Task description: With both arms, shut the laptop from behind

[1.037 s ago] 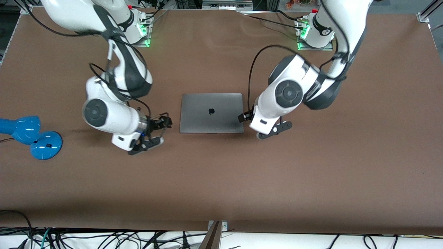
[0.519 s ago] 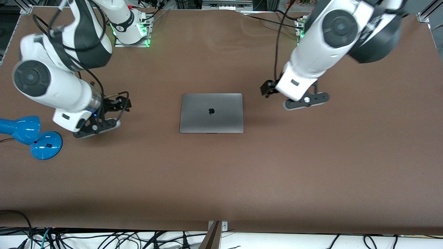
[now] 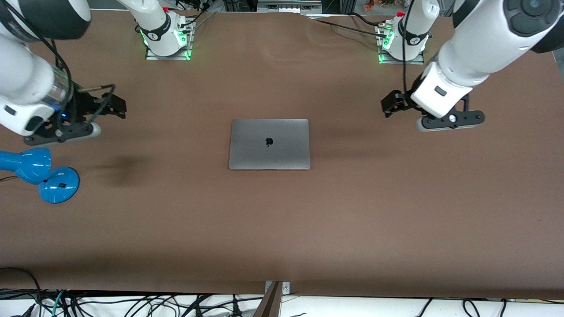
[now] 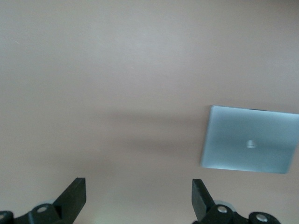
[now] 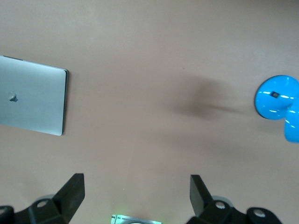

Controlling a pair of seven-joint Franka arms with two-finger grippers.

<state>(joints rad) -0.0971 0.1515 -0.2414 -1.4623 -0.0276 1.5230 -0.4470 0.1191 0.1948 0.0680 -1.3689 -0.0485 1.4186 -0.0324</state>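
The space-grey laptop (image 3: 269, 144) lies shut and flat in the middle of the brown table, its lid up with the black apple logo showing. It also shows in the left wrist view (image 4: 250, 140) and in the right wrist view (image 5: 30, 100). My left gripper (image 3: 449, 121) is open and empty, raised over bare table toward the left arm's end, well apart from the laptop; its jaws show in the left wrist view (image 4: 138, 198). My right gripper (image 3: 61, 132) is open and empty, raised over bare table toward the right arm's end (image 5: 138, 196).
A blue desk lamp (image 3: 39, 174) lies at the right arm's end of the table, close under the right gripper, and shows in the right wrist view (image 5: 280, 105). The two arm bases (image 3: 165, 39) (image 3: 403, 42) stand along the table's back edge.
Both arms have risen and swung outward from the laptop's sides toward their own ends of the table. The laptop has stayed shut and still.
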